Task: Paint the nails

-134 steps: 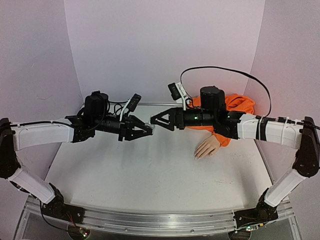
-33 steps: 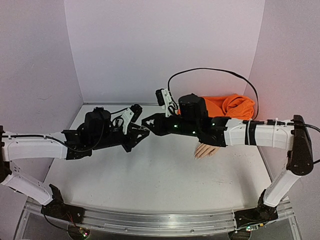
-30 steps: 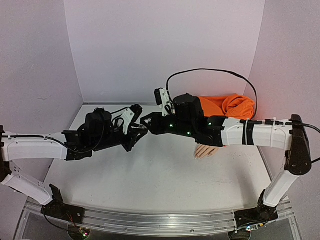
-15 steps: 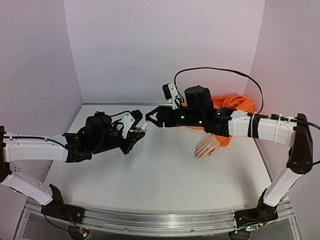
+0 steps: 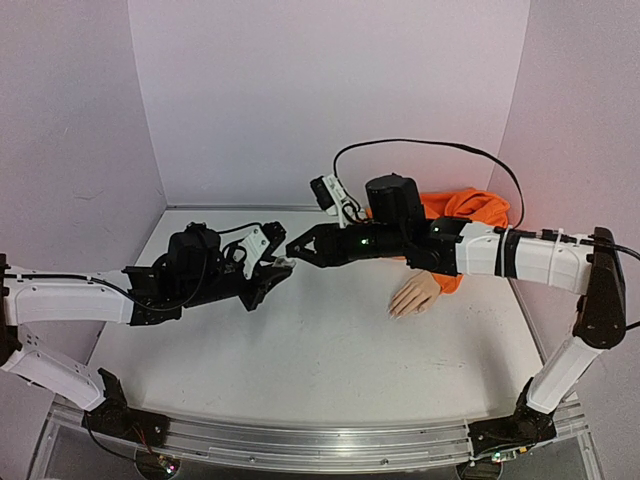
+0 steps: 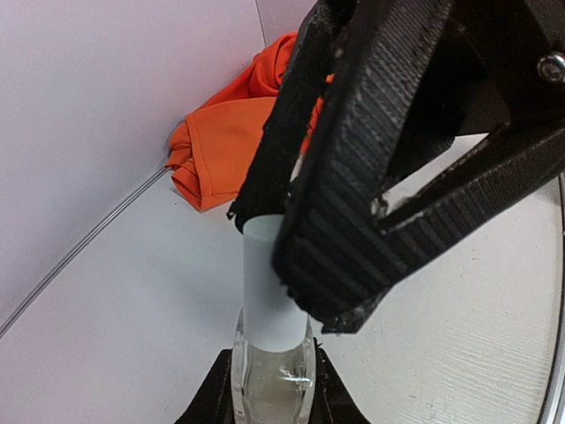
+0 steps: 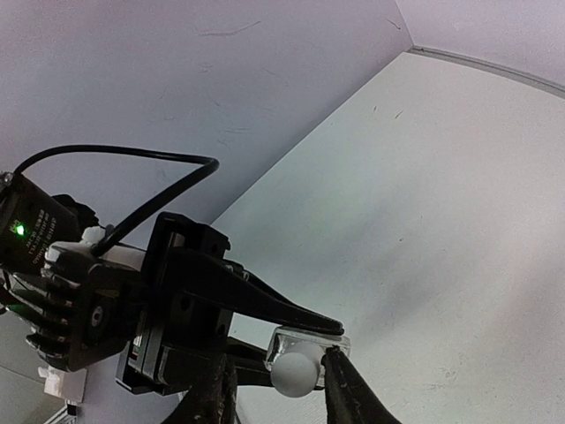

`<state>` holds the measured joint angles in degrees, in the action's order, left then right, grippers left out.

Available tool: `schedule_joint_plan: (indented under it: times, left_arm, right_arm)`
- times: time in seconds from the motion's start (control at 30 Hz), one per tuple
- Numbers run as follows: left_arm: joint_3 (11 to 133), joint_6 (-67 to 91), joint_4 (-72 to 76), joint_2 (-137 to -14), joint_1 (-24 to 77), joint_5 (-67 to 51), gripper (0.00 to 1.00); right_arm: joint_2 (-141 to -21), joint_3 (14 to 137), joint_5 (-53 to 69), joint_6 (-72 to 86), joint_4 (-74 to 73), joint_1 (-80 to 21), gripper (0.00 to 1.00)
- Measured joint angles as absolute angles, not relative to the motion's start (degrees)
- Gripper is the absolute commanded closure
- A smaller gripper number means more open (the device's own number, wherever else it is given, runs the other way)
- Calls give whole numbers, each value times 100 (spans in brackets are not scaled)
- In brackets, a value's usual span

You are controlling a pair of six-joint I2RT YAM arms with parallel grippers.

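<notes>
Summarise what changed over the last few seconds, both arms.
Left end effector dropped lower, still clamped on the small clear bottle. Right end effector backed off the bottle's white cap with jaws wide, then returned to straddle it; grip unclear. Pale mannequin hand and orange fabric sleeve unmoved.

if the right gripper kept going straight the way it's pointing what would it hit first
The white cap of the small clear bottle that the left gripper holds. It sits between the fingers of the right gripper, so contact would likely come at once.

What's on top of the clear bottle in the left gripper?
A white cap, straddled by the right gripper. Whatever hangs under the cap is hidden.
</notes>
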<state>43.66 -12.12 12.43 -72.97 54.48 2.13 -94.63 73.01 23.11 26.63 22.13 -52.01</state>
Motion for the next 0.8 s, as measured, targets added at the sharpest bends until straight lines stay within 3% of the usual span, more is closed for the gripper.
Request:
schedule_joint_plan:
  times: [0.13,0.3,0.5,0.8]
  left_arm:
    - [4366,-1208,1243,-7297,5448,156,100]
    - [4366,-1212,1221,-7297,5448,123,100]
    - [4366,-1155,1142,-7317,5446,366,100]
    - [4368,-1061,1140,-7529,5594,1258,100]
  right_arm:
    - [-9502,7301,2368,2650,2211,-5201,75]
    - [-9594,7301,2355,2593,2202,-5201,100]
    - [-9673,7312,2119,2779,2231,-5225,100]
    - [-9872,7400,631,3776,2296,-5666,100]
